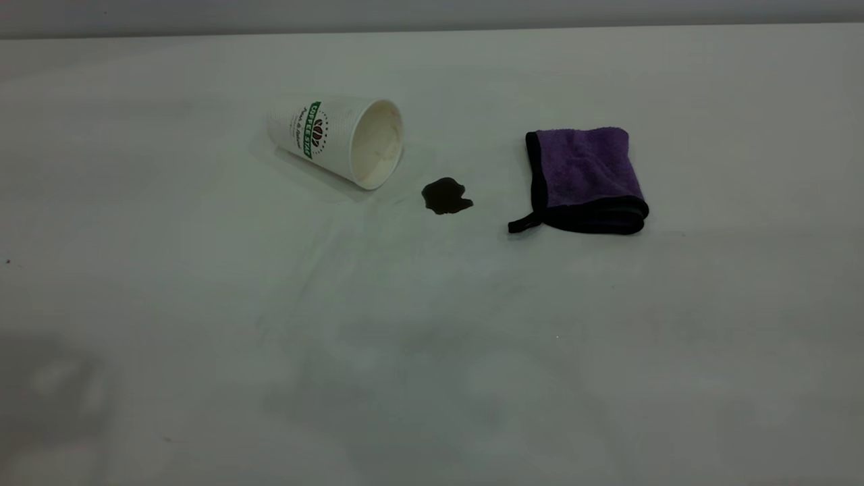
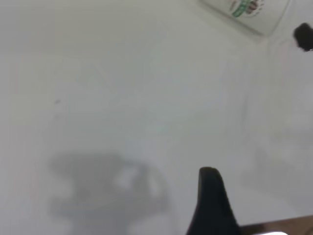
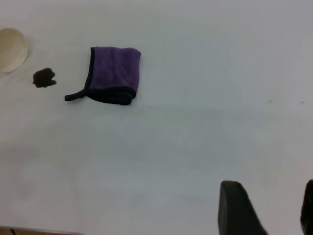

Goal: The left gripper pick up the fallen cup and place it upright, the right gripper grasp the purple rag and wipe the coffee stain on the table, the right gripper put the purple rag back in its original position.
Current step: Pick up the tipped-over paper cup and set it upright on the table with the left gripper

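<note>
1. The cup [image 1: 335,138] is lying on its side at upper centre-left of the exterior view, mouth facing the stain [image 1: 446,196].
2. It is looking light and crushable; I am planning a gentle grip across its ribbed wall.
3. Its green band is reading "COFFEE STAR".
4. The rag [image 1: 584,179] is lying right of the stain, looking soft.
5. My left gripper [image 2: 213,205]: open. My right gripper [image 3: 274,208] is standing spread.

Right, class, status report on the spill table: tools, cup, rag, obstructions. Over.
Neither tool over the work area, both hold nothing. Cup on its side, mouth toward coffee stain. Purple rag folded beside stain, untouched. Nothing in the way.
</note>
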Controlling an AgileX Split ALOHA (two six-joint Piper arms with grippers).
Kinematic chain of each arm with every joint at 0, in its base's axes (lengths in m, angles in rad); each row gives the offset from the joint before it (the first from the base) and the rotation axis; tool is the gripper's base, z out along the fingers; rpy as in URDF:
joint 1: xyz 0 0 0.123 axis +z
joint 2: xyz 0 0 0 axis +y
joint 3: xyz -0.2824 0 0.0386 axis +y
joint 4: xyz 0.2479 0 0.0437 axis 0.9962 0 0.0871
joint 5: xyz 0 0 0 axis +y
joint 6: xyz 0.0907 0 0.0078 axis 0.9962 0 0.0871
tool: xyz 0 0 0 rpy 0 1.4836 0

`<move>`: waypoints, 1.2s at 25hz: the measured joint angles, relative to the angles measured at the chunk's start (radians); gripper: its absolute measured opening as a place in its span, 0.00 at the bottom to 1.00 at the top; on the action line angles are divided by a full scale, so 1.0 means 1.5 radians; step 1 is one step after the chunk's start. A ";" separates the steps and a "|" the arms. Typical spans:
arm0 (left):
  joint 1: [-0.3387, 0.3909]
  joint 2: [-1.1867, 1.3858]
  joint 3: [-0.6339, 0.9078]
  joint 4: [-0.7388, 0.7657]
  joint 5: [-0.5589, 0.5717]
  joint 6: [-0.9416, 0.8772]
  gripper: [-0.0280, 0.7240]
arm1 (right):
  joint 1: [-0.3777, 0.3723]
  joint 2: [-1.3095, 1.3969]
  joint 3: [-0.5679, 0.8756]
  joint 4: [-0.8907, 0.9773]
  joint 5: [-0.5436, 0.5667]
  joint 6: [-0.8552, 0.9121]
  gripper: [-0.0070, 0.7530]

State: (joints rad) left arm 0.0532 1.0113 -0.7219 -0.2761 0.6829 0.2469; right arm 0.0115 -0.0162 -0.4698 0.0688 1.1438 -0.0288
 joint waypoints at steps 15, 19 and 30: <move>-0.295 0.492 -0.282 0.191 -0.064 -0.153 0.81 | 0.000 0.000 0.000 0.000 0.000 0.000 0.48; -0.358 0.598 -0.379 0.321 -0.066 -0.286 0.81 | 0.000 0.000 0.000 0.000 0.000 0.000 0.48; -0.448 0.842 -0.559 0.616 -0.084 -0.592 0.81 | 0.000 0.000 0.000 0.000 0.000 0.000 0.48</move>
State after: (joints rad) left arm -0.6184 2.2746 -1.5608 0.6486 0.5575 -0.6406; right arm 0.0115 -0.0162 -0.4698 0.0688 1.1438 -0.0288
